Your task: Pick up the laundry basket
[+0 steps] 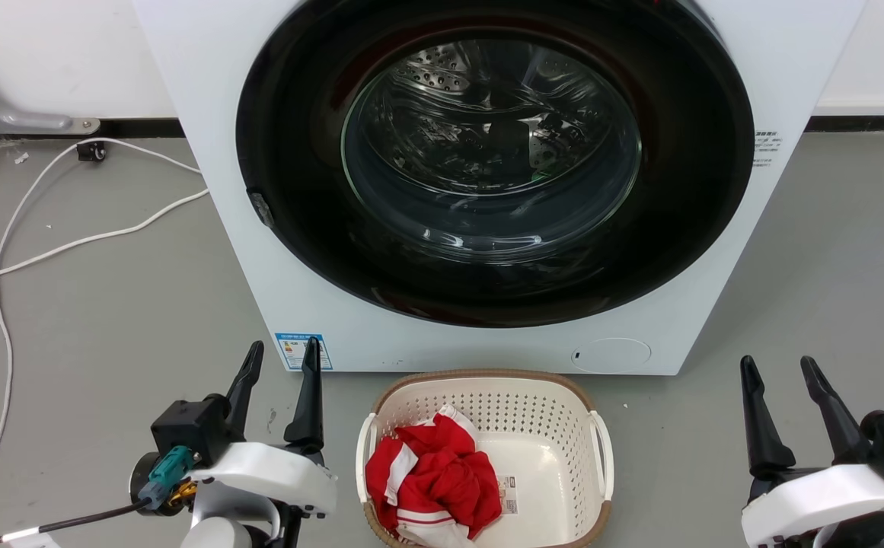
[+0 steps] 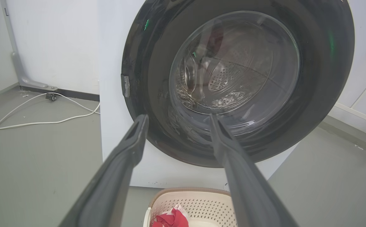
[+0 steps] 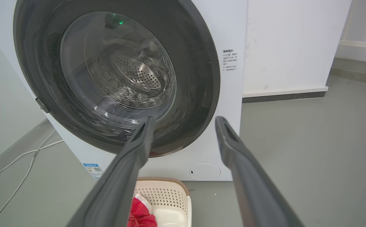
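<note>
The laundry basket (image 1: pixel 556 426) is cream-white and perforated, with a brown rim and white side handles. It stands on the grey floor just in front of the washing machine, bottom centre of the head view. A red and white garment (image 1: pixel 430 476) lies in its left half. My left gripper (image 1: pixel 283 358) stands open to the basket's left, well apart from it. Off to the basket's right my right gripper (image 1: pixel 778 371) is open too. Both hold nothing. The basket (image 2: pixel 198 205) peeks in at the bottom of the left wrist view and the basket (image 3: pixel 167 198) in the right wrist view.
The white washing machine (image 1: pixel 205 114) with its closed round door (image 1: pixel 495 152) rises right behind the basket. White cables (image 1: pixel 68 243) trail across the floor at the left. A wall with a dark skirting (image 1: pixel 868 122) runs behind.
</note>
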